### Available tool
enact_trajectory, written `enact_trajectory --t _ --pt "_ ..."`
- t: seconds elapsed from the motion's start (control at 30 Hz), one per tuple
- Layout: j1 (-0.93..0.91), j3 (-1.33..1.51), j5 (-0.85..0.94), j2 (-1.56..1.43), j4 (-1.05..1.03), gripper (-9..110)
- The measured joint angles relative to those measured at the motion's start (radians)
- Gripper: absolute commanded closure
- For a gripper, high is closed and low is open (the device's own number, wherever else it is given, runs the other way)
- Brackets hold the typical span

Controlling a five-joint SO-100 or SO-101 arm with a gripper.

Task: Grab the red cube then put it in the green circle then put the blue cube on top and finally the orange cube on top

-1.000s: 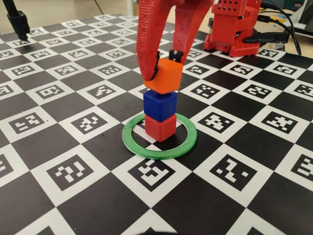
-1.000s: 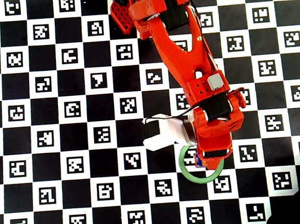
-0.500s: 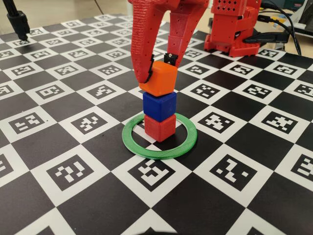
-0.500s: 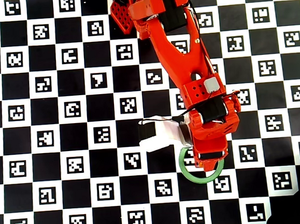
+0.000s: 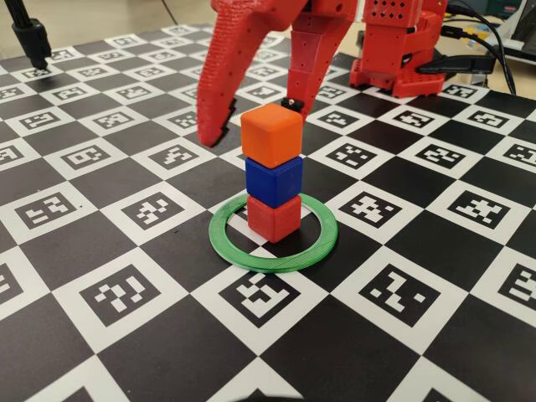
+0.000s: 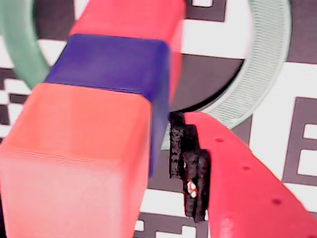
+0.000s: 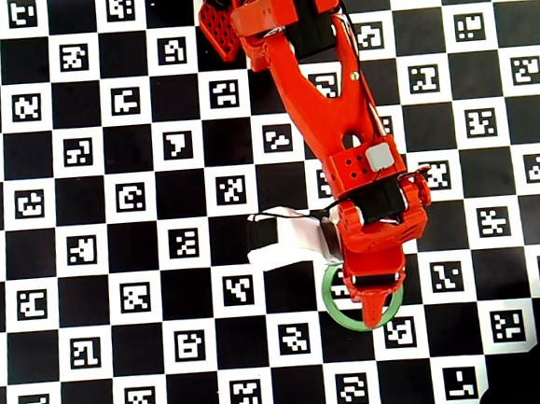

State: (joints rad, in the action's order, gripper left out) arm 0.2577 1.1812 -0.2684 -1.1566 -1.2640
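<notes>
The red cube (image 5: 274,217) stands inside the green circle (image 5: 239,249). The blue cube (image 5: 273,178) sits on it and the orange cube (image 5: 270,133) on top, a straight stack. My gripper (image 5: 251,121) is open and straddles the orange cube. Its left finger (image 5: 216,117) is clear of the cube and the other finger is behind it. In the wrist view the orange cube (image 6: 74,158), blue cube (image 6: 109,62) and red cube (image 6: 129,17) fill the left. A black-padded finger (image 6: 188,163) stands a small gap to the right of the stack. In the overhead view the gripper (image 7: 371,302) hides the cubes; part of the ring (image 7: 335,311) shows.
The table is a black-and-white checkerboard mat (image 5: 126,293) with printed markers. The arm's red base (image 5: 394,50) stands at the back right with cables (image 5: 494,42) beside it. A black stand (image 5: 33,38) is at the back left.
</notes>
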Motion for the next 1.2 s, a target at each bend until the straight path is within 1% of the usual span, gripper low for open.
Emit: enact_trajectory --t 0.37,0.8,1.03,1.2 --pt "0.002 0.002 -0.028 -0.008 -0.032 55" --pt "0.002 0.002 -0.028 -0.19 -0.137 55" --pt "0.0 0.012 0.071 -0.336 -0.184 55" --pt "-0.02 0.135 0.213 -0.502 -0.186 59"
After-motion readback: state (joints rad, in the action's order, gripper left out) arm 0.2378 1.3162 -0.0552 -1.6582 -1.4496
